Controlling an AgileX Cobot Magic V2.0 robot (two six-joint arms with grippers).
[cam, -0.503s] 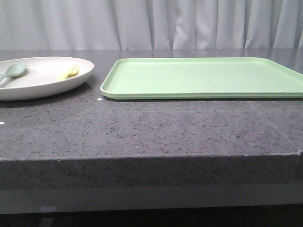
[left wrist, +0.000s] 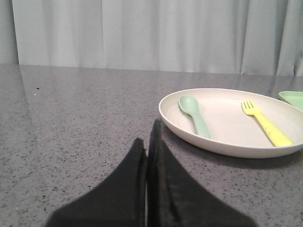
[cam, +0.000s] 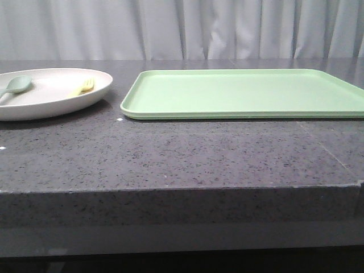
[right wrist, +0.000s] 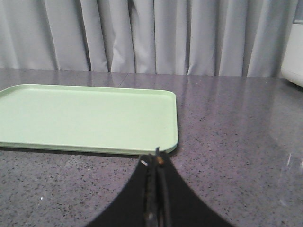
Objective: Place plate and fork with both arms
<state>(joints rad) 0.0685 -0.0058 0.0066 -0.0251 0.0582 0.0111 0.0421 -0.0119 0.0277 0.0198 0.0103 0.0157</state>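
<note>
On the bench's (cam: 170, 153) left side, in the front view, I see the plate (cam: 51, 99) cut off by the picture's edge, with the fork (cam: 82, 88) lying in it near its right rim and a spoon (cam: 16, 85) further left in the same dish. Just beside the plate, apart from it, a tray (cam: 244, 94) stretches toward the bench's right edge. Neither arm shows in this view, and a curtain (cam: 182, 28) hangs behind.

From the left wrist I see the left gripper (left wrist: 147, 156) with its fingers pressed together, holding nothing, low over bare bench just short of the plate's (left wrist: 189, 130) near rim. Fork (left wrist: 265, 125) and spoon (left wrist: 195, 116) lie side by side in the dish, well apart. A tray corner (left wrist: 292, 98) peeks in past the plate.

From the right wrist I see the right gripper (right wrist: 156, 163) likewise closed and empty, its tips near the tray's (right wrist: 85, 116) corner without touching it that I can tell.
</note>
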